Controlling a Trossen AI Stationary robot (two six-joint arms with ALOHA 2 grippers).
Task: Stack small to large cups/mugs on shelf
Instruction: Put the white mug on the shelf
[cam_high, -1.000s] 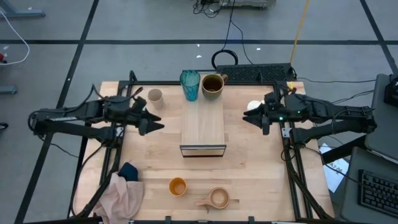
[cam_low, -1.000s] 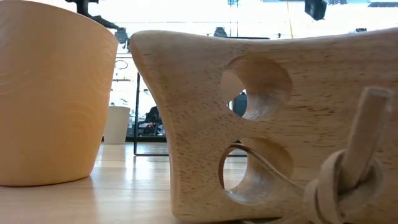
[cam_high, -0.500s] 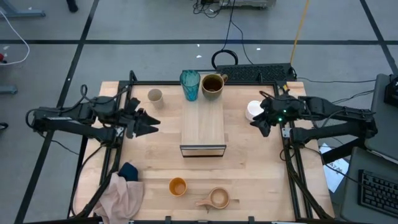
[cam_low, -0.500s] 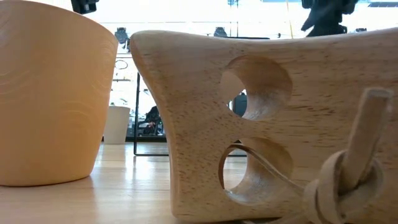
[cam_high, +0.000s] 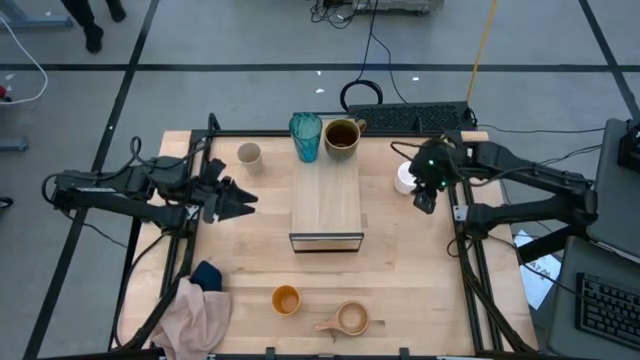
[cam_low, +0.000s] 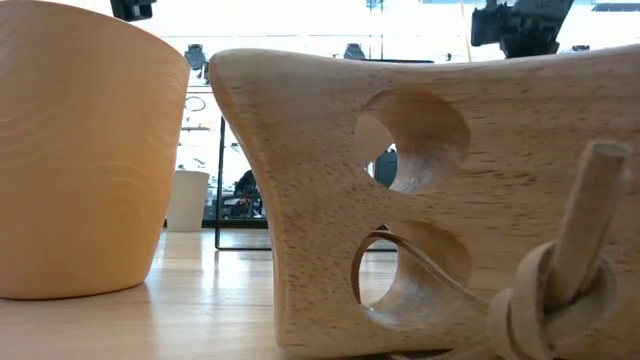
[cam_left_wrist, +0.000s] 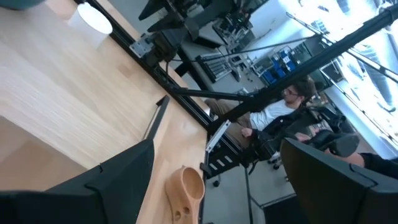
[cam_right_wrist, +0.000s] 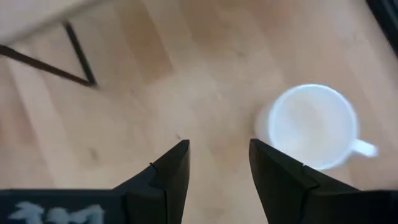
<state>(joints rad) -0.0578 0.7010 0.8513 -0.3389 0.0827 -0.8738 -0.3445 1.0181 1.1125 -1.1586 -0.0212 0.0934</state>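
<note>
Tabletop (cam_high: 400, 260) unlabelled; right hand (cam_right_wrist: 217, 163) near white mug (cam_right_wrist: 311, 127).

6 cups (cam_high: 285, 299) – 1 shelf (cam_high: 326, 208), 2 arms (cam_high: 110, 192), 1 cloth (cam_high: 195, 310), 2 keyboards (cam_high: 408, 118)

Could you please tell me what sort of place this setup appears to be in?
Most likely a robotics lab or workshop: a light wooden worktable in a black metal frame, cables trailing over a grey taped floor, and a seated person among equipment racks behind.
</note>
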